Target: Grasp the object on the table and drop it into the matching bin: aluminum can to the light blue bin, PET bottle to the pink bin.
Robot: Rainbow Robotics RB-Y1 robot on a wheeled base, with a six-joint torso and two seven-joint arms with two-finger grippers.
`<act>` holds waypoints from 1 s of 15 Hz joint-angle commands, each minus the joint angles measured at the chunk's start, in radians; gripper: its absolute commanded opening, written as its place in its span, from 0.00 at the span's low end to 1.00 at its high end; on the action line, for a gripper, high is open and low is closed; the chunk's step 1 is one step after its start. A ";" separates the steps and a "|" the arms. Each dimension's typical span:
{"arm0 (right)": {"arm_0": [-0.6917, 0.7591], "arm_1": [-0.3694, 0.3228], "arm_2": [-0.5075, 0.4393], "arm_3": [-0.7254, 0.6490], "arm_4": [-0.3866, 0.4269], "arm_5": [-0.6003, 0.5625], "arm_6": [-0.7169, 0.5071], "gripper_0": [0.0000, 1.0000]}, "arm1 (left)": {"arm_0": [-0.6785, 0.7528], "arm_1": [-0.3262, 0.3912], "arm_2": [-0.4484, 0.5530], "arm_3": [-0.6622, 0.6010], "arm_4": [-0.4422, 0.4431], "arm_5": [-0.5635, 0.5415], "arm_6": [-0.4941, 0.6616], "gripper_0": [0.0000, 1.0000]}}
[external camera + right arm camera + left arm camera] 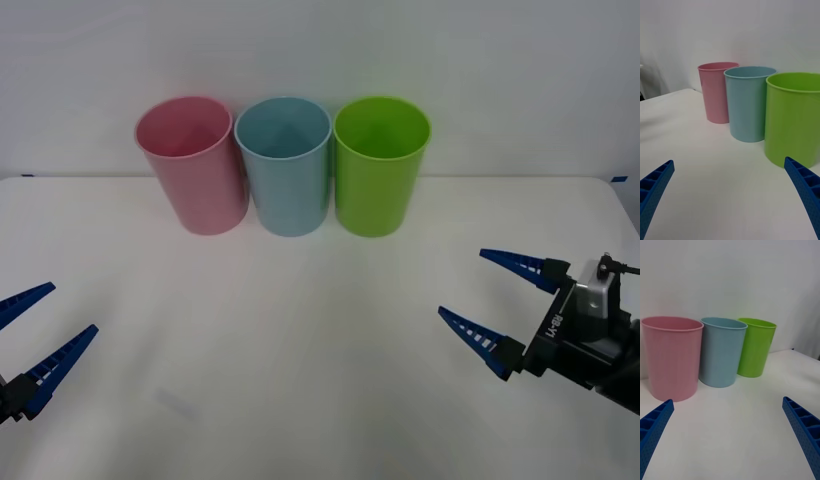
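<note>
The left end effector (35, 325) hangs well above the near left corner of the desk (300, 350), its two blue ribbed fingers spread wide with nothing between them. It touches neither the desk surface nor any bin. In the left wrist view its fingers (655, 423) sit at the two lower corners, far apart, and the bare white desk (730, 435) lies between them.

The right end effector (492, 300) hovers over the right side of the desk, nearer the bins than the left one, and is likewise splayed wide and holds nothing. One finger points toward the middle of the desk and the other lies farther back, toward the far edge. In the right wrist view its fingers (805, 187) frame an open stretch of desk (715, 180).

Three tall cup-shaped bins stand upright in a row at the far side of the desk, against a white wall. The pink bin (195, 170) is on the left, the light blue bin (287, 170) in the middle, and a lime green bin (378, 170) on the right. Their rims nearly touch or touch; I cannot tell which. Both end effectors are well apart from the bins.

From the front view, as much of each bin's inside as can be seen looks bare. I cannot tell where the can is.
</note>
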 commanded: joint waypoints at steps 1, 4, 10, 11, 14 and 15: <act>0.054 0.003 -0.062 0.000 -0.024 -0.067 0.017 1.00 | 0.000 0.000 0.000 0.000 0.000 0.000 0.000 1.00; 0.120 0.003 -0.112 0.000 -0.065 -0.089 0.042 1.00 | 0.000 0.000 0.000 0.000 0.000 0.000 0.000 1.00; 0.209 0.006 -0.158 0.000 -0.108 -0.100 0.074 1.00 | 0.000 0.000 0.000 0.000 0.000 0.000 0.000 1.00; 0.213 0.004 -0.160 0.002 -0.111 -0.100 0.077 1.00 | 0.000 0.000 0.000 0.000 0.000 0.000 0.000 1.00; 0.215 0.006 -0.157 0.000 -0.111 -0.100 0.082 1.00 | 0.000 0.000 0.000 0.000 0.000 0.000 0.000 1.00; 0.215 0.006 -0.154 0.000 -0.111 -0.100 0.082 1.00 | 0.000 0.000 0.000 0.000 0.000 0.000 0.000 1.00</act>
